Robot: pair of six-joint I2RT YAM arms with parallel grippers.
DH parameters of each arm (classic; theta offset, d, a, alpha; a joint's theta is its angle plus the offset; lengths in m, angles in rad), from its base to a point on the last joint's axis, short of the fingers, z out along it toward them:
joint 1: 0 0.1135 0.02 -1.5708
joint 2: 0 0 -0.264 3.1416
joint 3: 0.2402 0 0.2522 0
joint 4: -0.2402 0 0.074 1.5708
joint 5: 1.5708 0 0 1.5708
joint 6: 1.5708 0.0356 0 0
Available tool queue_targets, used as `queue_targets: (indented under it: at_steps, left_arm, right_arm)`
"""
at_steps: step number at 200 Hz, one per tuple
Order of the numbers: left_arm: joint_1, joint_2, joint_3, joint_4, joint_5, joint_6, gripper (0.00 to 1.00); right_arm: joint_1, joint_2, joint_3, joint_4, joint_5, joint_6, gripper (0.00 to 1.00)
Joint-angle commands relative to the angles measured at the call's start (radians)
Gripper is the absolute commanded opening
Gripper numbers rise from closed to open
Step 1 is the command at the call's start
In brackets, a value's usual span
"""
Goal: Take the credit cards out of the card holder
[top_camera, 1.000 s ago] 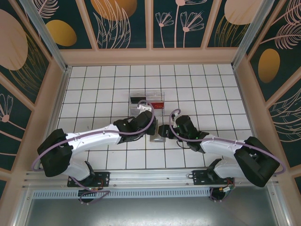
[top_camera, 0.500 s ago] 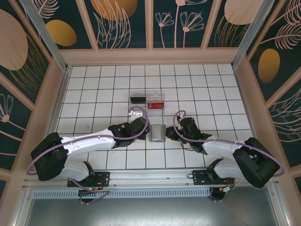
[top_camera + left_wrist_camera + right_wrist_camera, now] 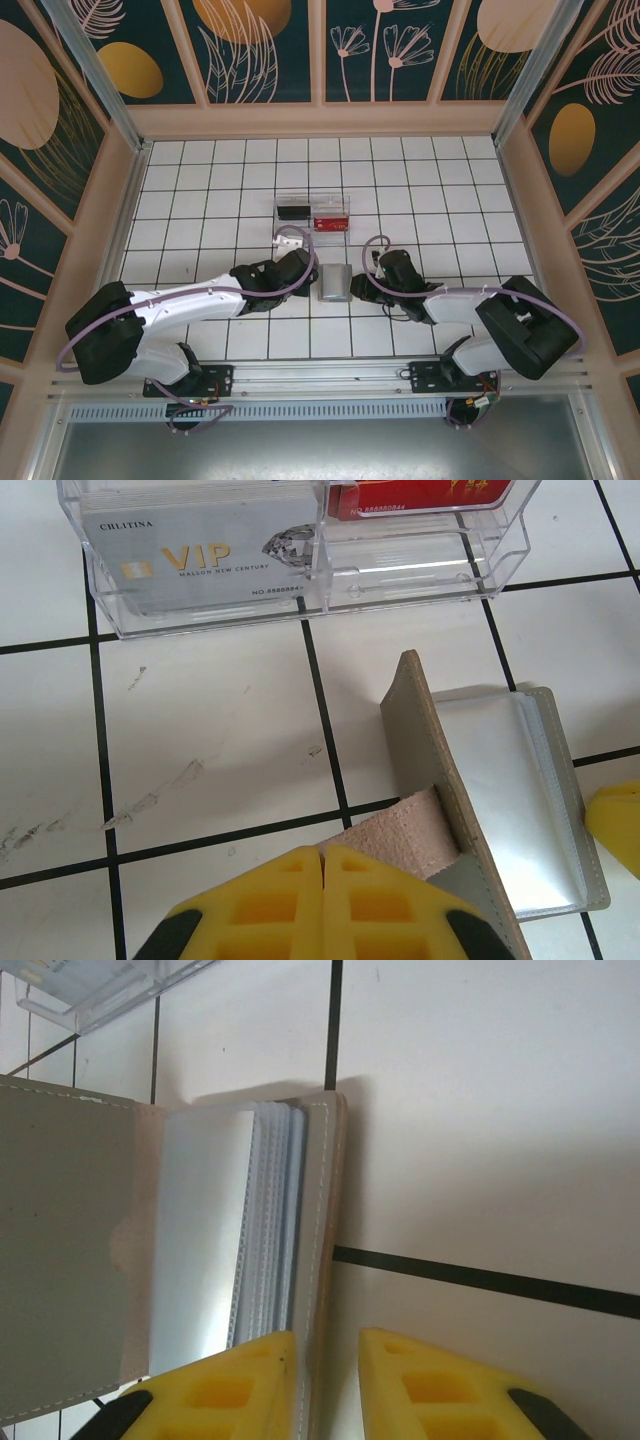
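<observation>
The left gripper (image 3: 322, 880) was clenched, its yellow fingertips pressed together with no gap. The pinkish tab (image 3: 405, 830) of the grey card holder (image 3: 440, 770) ran in against its right fingertip; I could not tell whether the tab was actually pinched. Just ahead of that gripper and a little to its right, one cover of the holder stood up at a tilt. The clear sleeves (image 3: 500, 800) lay flat on the white tiled table (image 3: 200, 740) beyond the cover. The holder's long edges ran straight away from the fingertips, toward the clear plastic tray (image 3: 400, 570) further ahead.

In the tray's compartment ahead and to the left lay a silver card (image 3: 190, 560). It bore "VIP" in gold, "MALSON NEW CENTURY" beneath, a number starting "NO.8888", a diamond picture, and a small word at the top corner that looked like "CRLITINA". Ahead and to the right sat a red card (image 3: 420, 495) with gold lettering too cropped to read.

The right gripper (image 3: 328, 1380) was slightly parted, its fingertips straddling the stitched edge of the flat cover. One fingertip was over the sleeves, the other stood off with bare tile between. The holder stretched away from it lengthwise.
</observation>
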Motion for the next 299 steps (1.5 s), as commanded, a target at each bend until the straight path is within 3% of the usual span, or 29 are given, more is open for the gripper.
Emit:
queue_targets:
  at_steps: [1, 42, 64, 161, 246, 268, 281, 299]
  left_arm:
    - [0.003, -0.009, -0.009, 0.002, 0.003, -0.013, 0.0]
    - [0.004, -0.007, -0.014, 0.01, 0.003, -0.009, 0.0]
    - [0.003, -0.005, -0.017, 0.016, 0.006, -0.009, 0.0]
    - [0.075, -0.006, -0.115, 0.108, 0.064, 0.001, 0.0]
    - [0.09, 0.072, -0.156, 0.174, 0.08, 0.012, 0.0]
    - [0.092, 0.065, -0.159, 0.166, 0.074, 0.012, 0.07]
    - [0.092, 0.044, -0.164, 0.16, 0.061, 0.007, 0.22]
    - [0.091, -0.005, -0.182, 0.155, 0.045, -0.002, 0.34]
  right_arm:
    - [-0.005, 0.025, 0.008, 0.055, -0.042, 0.018, 0.22]
    - [-0.006, 0.047, 0.011, 0.085, -0.068, 0.023, 0.18]
    - [-0.006, 0.046, 0.013, 0.081, -0.071, 0.018, 0.0]
    - [0.016, -0.291, 0.108, -0.283, 0.05, -0.033, 0.0]
    - [0.18, -0.148, 0.282, -0.345, 0.138, 0.005, 0.0]
    - [0.192, -0.109, 0.304, -0.352, 0.169, 0.003, 0.0]
    - [0.192, -0.11, 0.296, -0.352, 0.191, 0.005, 0.0]
    - [0.191, -0.128, 0.274, -0.353, 0.219, 0.011, 0.0]
